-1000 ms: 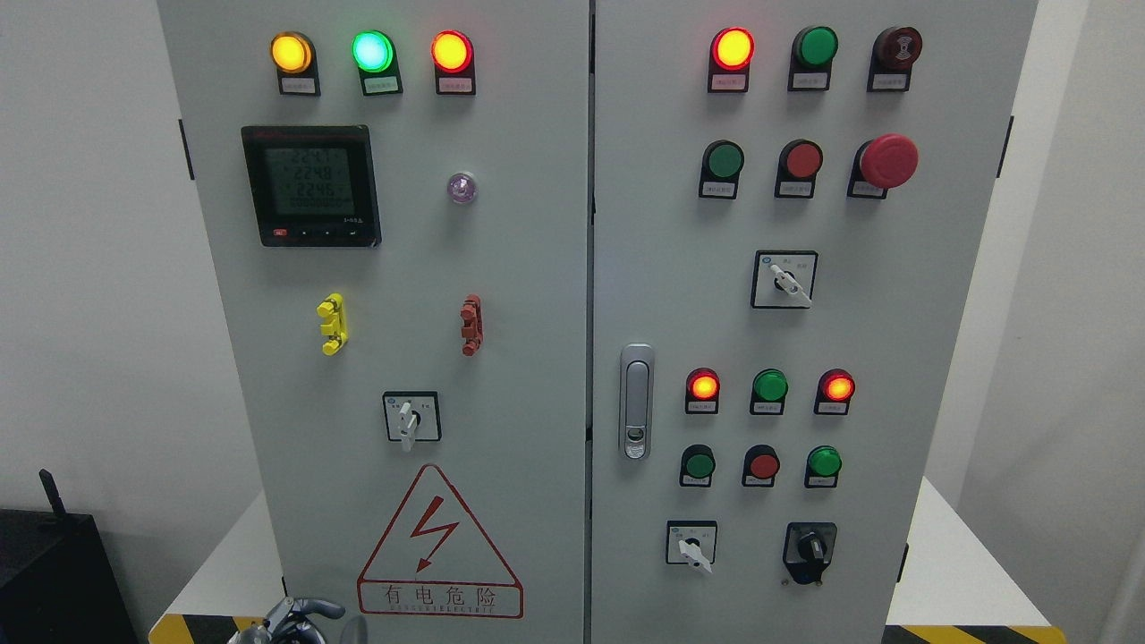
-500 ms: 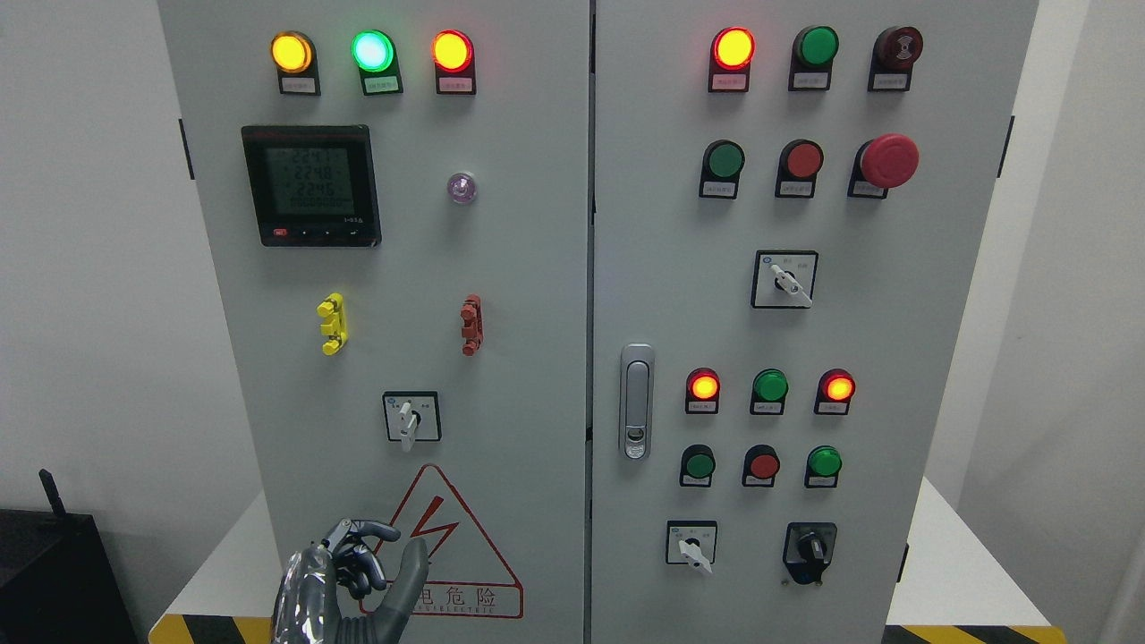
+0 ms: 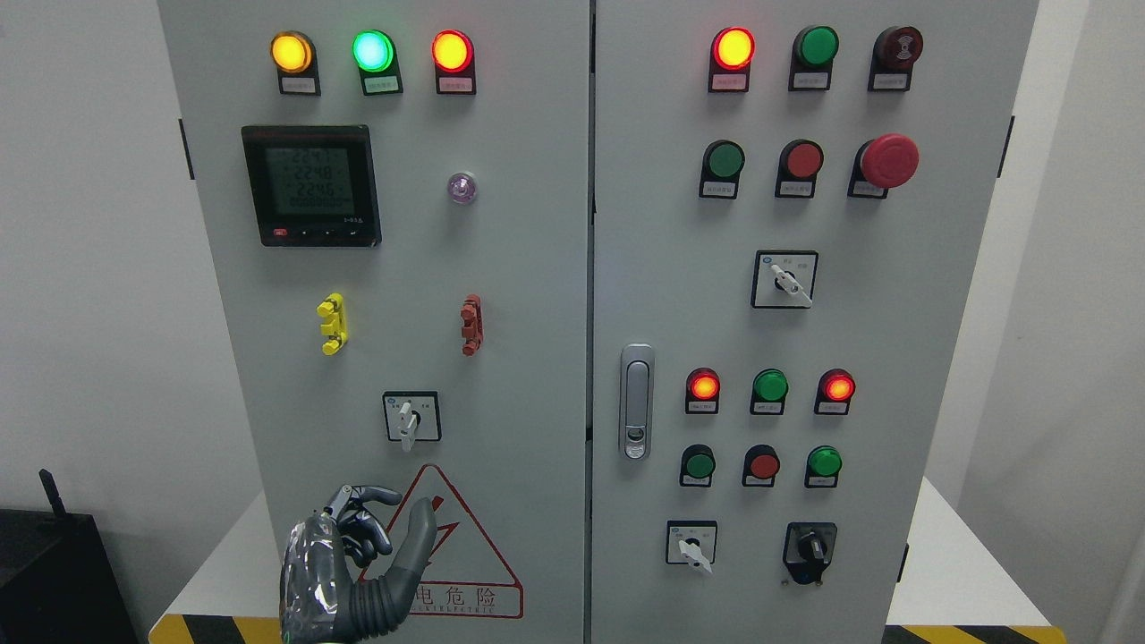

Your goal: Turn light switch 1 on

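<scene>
A grey electrical cabinet fills the head view. My left hand comes up from the bottom edge in front of the left door, over the red-bordered warning triangle. Its fingers are curled with the thumb sticking up, and it holds nothing. A small rotary selector switch with a white lever pointing down sits above the hand, with a clear gap between them. The right arm does not show.
The left door carries three lit lamps, a digital meter, and yellow and red clips. The right door has a handle, push buttons, a red emergency button and more selector switches.
My left hand has risen from the bottom edge, where only its fingertips showed, to in front of the warning triangle, closer to the rotary switch. Nothing on the panel has changed.
</scene>
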`<state>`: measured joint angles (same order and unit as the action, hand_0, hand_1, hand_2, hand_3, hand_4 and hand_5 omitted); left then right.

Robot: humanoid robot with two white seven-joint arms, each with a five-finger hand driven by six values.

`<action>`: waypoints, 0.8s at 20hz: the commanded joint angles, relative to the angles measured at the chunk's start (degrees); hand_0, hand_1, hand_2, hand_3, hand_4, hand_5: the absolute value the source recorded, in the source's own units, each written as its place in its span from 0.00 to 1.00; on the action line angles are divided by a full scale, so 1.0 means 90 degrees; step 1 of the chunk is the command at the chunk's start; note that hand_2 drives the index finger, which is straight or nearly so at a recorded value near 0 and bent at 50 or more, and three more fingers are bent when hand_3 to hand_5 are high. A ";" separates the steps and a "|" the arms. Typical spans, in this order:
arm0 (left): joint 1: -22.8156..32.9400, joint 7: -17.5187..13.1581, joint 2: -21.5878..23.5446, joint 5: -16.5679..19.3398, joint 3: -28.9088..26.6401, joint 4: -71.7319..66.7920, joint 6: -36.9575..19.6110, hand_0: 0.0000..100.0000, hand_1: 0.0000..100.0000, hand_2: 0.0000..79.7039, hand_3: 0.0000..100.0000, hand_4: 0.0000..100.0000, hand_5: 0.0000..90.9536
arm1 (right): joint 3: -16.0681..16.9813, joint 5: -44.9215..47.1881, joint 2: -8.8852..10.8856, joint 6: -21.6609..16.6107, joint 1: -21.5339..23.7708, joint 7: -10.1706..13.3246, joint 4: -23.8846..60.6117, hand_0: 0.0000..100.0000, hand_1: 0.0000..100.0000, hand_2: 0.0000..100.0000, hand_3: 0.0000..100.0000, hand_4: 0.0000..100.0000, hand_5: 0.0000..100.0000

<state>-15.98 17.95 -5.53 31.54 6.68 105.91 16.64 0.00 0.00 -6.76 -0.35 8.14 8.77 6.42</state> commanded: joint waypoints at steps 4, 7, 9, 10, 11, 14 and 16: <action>-0.0403 0.0349 -0.0060 0.0001 0.0391 -0.0030 0.0505 0.22 0.59 0.59 0.90 0.90 0.86 | -0.0068 0.0039 -0.0001 0.0000 -0.0006 0.0002 0.0000 0.12 0.39 0.00 0.00 0.00 0.00; -0.0442 0.0388 -0.0060 0.0001 0.0391 -0.0030 0.0544 0.22 0.59 0.59 0.90 0.90 0.86 | -0.0068 0.0039 -0.0001 0.0000 0.0003 0.0002 0.0000 0.12 0.39 0.00 0.00 0.00 0.00; -0.0451 0.0388 -0.0060 -0.0009 0.0391 -0.0020 0.0670 0.21 0.60 0.59 0.90 0.90 0.86 | -0.0068 0.0049 -0.0001 0.0000 0.0004 0.0002 0.0000 0.12 0.39 0.00 0.00 0.00 0.00; -0.0451 0.0388 -0.0060 -0.0028 0.0391 -0.0020 0.0768 0.21 0.60 0.59 0.90 0.90 0.86 | -0.0068 0.0039 -0.0001 0.0000 0.0004 0.0002 0.0000 0.12 0.39 0.00 0.00 0.00 0.00; -0.0490 0.0388 -0.0069 -0.0067 0.0381 -0.0030 0.0788 0.21 0.60 0.59 0.90 0.90 0.86 | -0.0068 0.0039 -0.0001 0.0000 0.0004 0.0002 0.0000 0.12 0.39 0.00 0.00 0.00 0.00; -0.0510 0.0388 -0.0079 -0.0184 0.0332 -0.0030 0.0788 0.21 0.60 0.58 0.91 0.92 0.92 | -0.0068 0.0039 -0.0001 0.0000 0.0004 0.0002 0.0000 0.12 0.39 0.00 0.00 0.00 0.00; -0.0510 0.0398 -0.0089 -0.0253 0.0323 -0.0020 0.0788 0.21 0.60 0.58 0.92 0.93 0.95 | -0.0068 0.0039 -0.0001 0.0000 -0.0006 0.0002 0.0000 0.12 0.39 0.00 0.00 0.00 0.00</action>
<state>-20.05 21.43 -6.01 30.53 9.21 105.73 23.61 0.00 0.00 -6.77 -0.35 8.15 8.77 6.42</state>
